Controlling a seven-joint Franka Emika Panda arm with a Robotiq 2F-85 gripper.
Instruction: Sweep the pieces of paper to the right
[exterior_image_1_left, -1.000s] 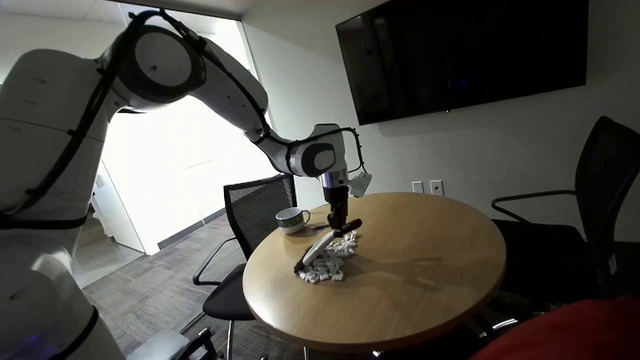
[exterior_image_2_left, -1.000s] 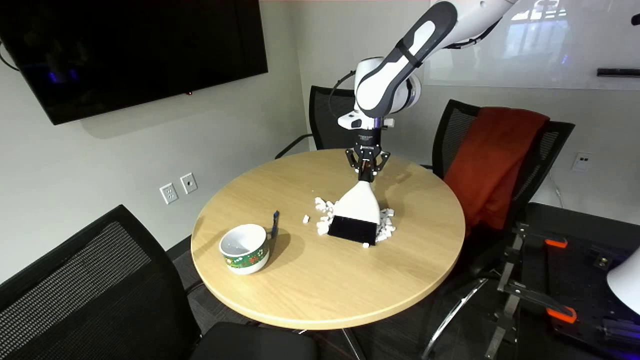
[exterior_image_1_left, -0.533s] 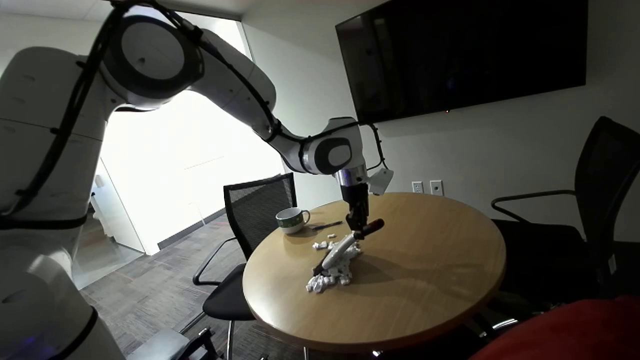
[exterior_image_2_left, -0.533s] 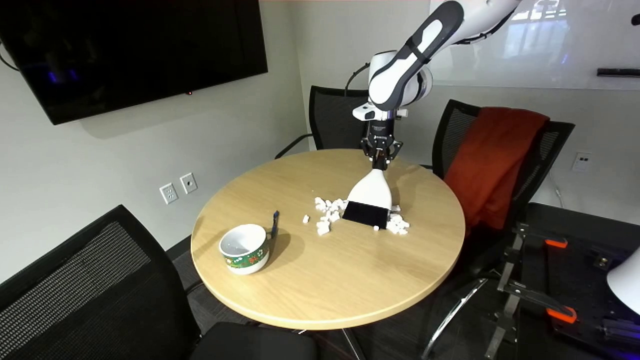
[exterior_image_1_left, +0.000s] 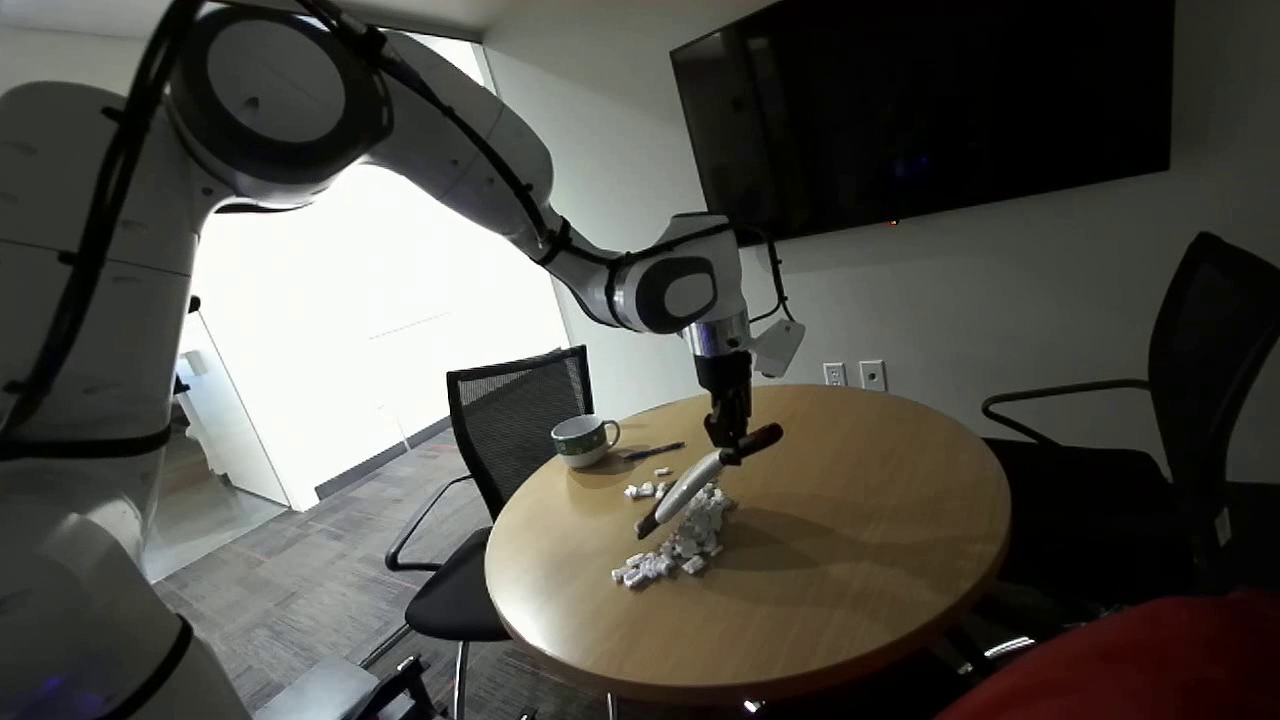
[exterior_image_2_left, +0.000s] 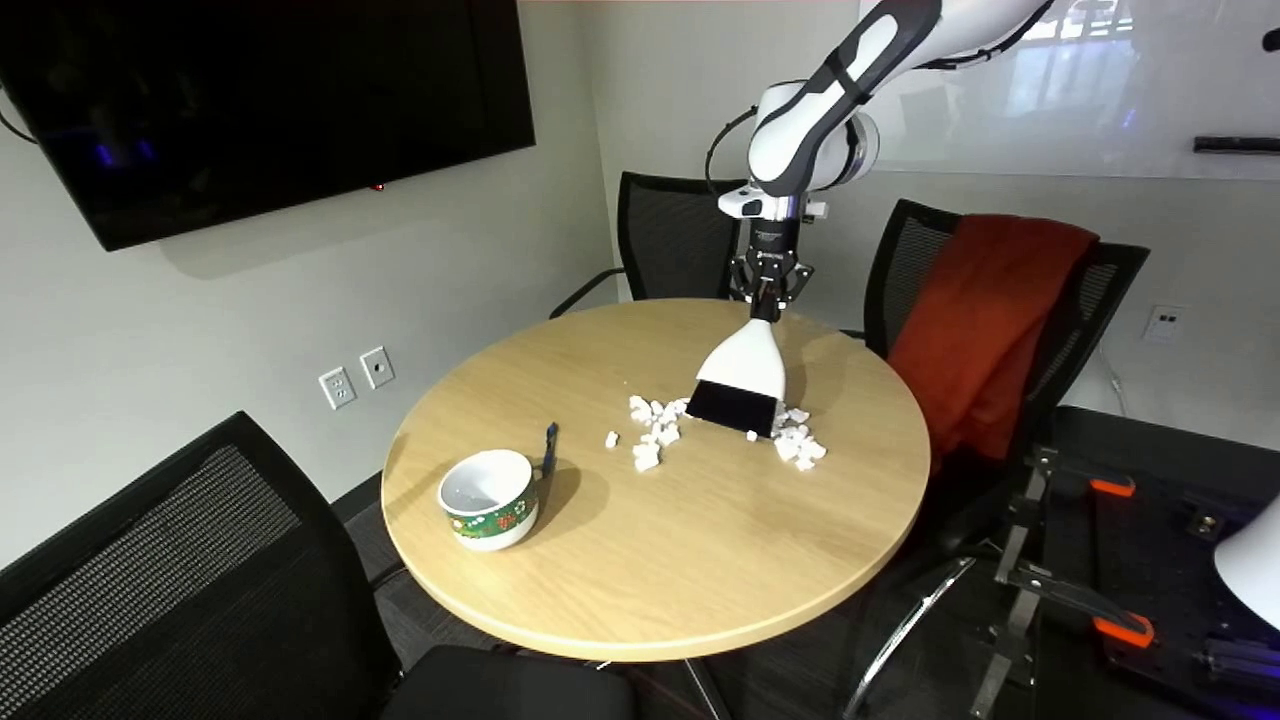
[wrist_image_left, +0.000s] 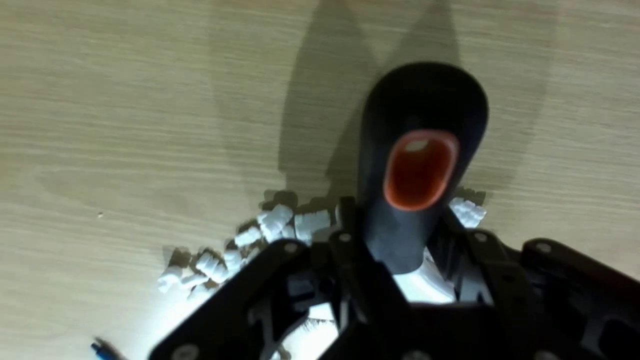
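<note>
The pieces of paper, many small white bits, lie on the round table in both exterior views. A larger heap (exterior_image_1_left: 702, 520) (exterior_image_2_left: 800, 445) lies by the brush, and a smaller scattered group (exterior_image_2_left: 655, 425) lies toward the mug. Some also show in the wrist view (wrist_image_left: 275, 220). The brush has a white body (exterior_image_1_left: 690, 487) (exterior_image_2_left: 745, 360), dark bristles and a black handle with an orange-lined hole (wrist_image_left: 425, 100). My gripper (exterior_image_1_left: 731, 440) (exterior_image_2_left: 768, 293) (wrist_image_left: 398, 215) is shut on the handle. The brush tilts down over the bits and hides some; whether the bristles touch the table I cannot tell.
A green-and-white mug (exterior_image_1_left: 582, 441) (exterior_image_2_left: 490, 498) and a blue pen (exterior_image_1_left: 655, 451) (exterior_image_2_left: 550, 448) stand and lie near the table's (exterior_image_1_left: 850, 600) edge. Black chairs (exterior_image_1_left: 520, 430) (exterior_image_2_left: 670, 235) surround the table. A red cloth (exterior_image_2_left: 985, 330) hangs on a chair.
The brush moved away from the mug, pushing part of the paper bits along and leaving some behind. In the last half second the gripper and brush rose a little; the heap shifted slightly.
</note>
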